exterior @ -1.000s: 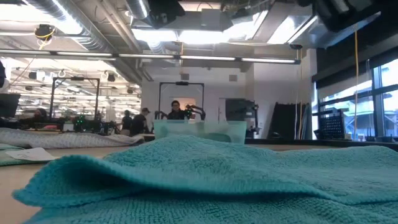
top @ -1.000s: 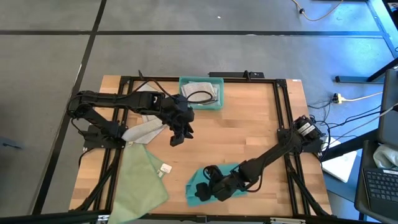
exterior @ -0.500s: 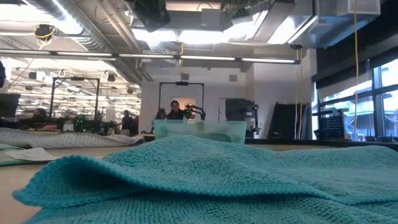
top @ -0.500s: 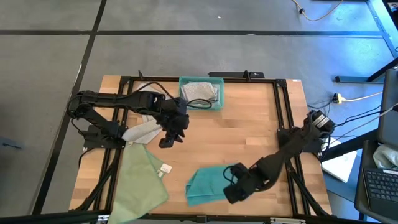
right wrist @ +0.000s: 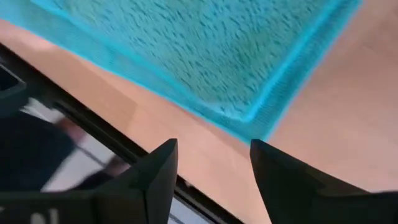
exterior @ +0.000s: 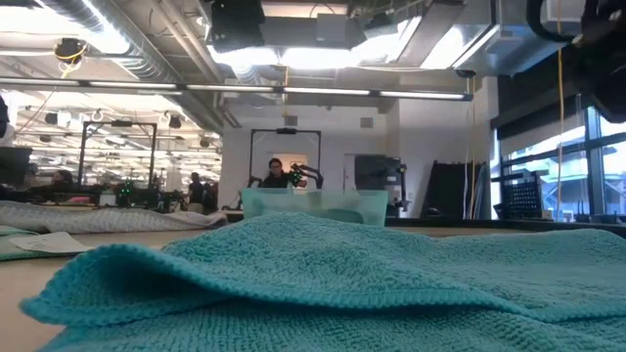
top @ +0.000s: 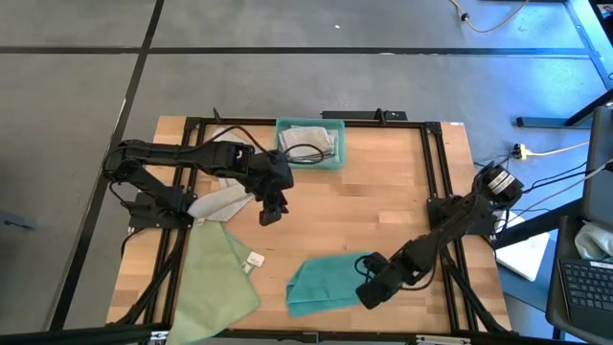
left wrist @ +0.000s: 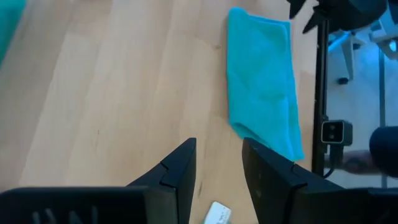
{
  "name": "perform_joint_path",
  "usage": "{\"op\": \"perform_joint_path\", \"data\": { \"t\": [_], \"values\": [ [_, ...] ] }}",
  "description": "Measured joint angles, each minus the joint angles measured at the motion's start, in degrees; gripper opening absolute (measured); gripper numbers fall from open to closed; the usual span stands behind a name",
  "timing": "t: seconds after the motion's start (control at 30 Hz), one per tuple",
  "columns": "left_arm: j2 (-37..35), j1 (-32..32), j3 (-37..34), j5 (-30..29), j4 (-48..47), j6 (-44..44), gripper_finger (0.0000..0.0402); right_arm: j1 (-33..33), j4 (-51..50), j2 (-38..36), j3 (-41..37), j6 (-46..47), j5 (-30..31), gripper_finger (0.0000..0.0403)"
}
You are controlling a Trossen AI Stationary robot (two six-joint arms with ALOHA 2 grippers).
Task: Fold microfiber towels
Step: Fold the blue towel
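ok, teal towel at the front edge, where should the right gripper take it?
Probably the teal towel's right-hand corner, nearest the right gripper, coming in low from the right. The towel lies flat with that corner clear on the bare table; the gripper is open beside it.

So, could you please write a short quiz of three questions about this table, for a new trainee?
1. True or false: the right gripper is closed on the teal towel.
2. What lies inside the teal bin? A) a grey towel B) a green towel C) nothing
3. Fill in: the small white tag belongs to the pale ___ towel.

Key
1. False: its fingers are open and empty, beside the towel's corner.
2. A, with a dark cable over it.
3. Green. It lies under no gripper; the left gripper hangs open above bare wood.
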Motion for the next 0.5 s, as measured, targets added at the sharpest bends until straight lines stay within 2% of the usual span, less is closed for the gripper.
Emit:
{"op": "perform_joint_path", "data": {
  "t": [0.1,0.2,0.3,0.5],
  "values": [
    [0.0,-1.8,0.0,-1.4,0.0,-2.7,0.0122,0.0,4.8,-1.0,-3.4,0.7,1.5,0.0204],
    [0.0,-3.6,0.0,-3.8,0.0,-4.7,0.0122,0.0,5.1,-0.9,-5.8,1.0,2.0,0.0204],
    [0.0,-5.4,0.0,-5.6,0.1,-7.5,0.0122,-0.3,9.1,-0.9,-7.2,2.0,4.5,0.0204],
    [0.0,-8.3,0.0,-7.9,0.3,-9.2,0.0122,-1.6,14.9,-0.7,-9.6,2.2,5.7,0.0204]
  ]
}}
